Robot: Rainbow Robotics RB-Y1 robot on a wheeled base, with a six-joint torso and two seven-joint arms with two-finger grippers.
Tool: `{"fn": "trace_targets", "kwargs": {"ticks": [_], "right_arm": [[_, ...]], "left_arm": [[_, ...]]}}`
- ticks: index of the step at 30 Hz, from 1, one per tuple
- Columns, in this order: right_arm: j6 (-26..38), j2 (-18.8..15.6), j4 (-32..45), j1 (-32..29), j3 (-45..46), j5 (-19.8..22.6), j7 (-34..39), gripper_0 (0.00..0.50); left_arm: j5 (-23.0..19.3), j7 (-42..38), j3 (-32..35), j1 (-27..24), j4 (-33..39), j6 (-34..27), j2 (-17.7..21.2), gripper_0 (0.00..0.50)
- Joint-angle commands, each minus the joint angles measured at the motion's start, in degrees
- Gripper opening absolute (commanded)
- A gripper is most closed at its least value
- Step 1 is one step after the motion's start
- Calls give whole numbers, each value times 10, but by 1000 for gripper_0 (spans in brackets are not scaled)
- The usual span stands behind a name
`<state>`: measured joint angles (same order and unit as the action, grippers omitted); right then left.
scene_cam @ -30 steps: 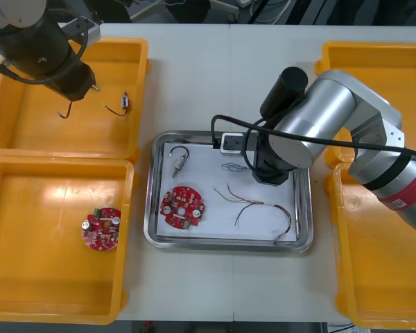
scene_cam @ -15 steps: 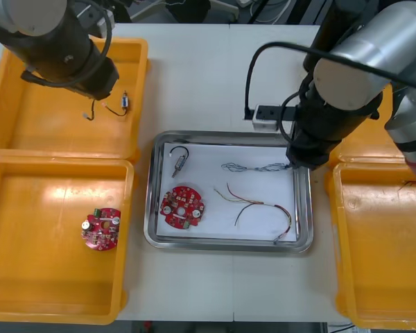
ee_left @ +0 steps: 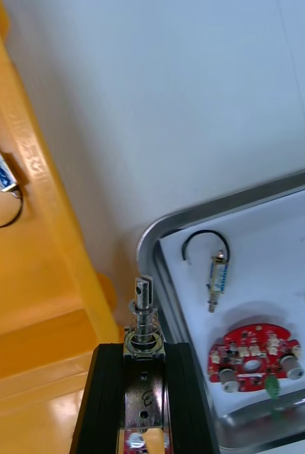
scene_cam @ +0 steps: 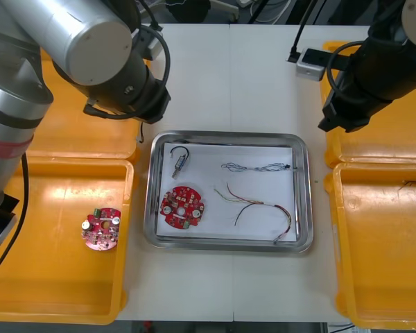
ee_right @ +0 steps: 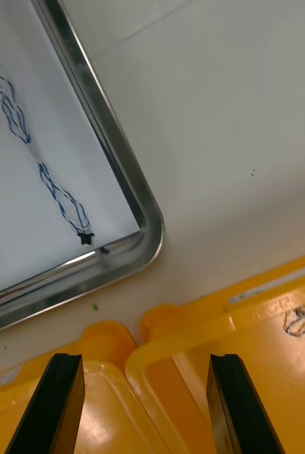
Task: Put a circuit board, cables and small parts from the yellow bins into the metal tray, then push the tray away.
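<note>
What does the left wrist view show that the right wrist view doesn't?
Left wrist, not right: the left end effector shut on a small metal part, the board and a second part in the tray, a third part in a left bin. Right wrist, not left: the open right end effector over the right bins, a blue-white cable in the tray, a second cable in a bin. Both: tray and table.

My left fingers (ee_left: 104, 404) hide the sides of the small metal part (ee_left: 144, 312) pinched between them.
</note>
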<state>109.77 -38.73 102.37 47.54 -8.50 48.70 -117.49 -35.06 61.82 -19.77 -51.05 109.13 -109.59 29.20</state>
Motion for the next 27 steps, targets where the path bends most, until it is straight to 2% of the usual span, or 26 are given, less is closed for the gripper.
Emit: {"fn": "trace_targets", "kwargs": {"ticks": [1,6,12,18,27], "right_arm": [[2,-57,20,24,22,7,69,500],[2,-89,20,21,30,-5,137,500],[2,-109,20,-10,65,-34,187,500],[2,-119,20,-61,134,-58,194,500],[2,-123,21,-150,248,-54,205,500]], "left_arm": [[1,-130,-30,3,23,-4,-29,0],[1,-191,-75,3,22,-4,-40,0],[-4,-252,-126,3,18,6,-45,0],[-4,-290,-171,2,6,50,-49,0],[1,-304,-219,-13,-68,124,-61,0]]}}
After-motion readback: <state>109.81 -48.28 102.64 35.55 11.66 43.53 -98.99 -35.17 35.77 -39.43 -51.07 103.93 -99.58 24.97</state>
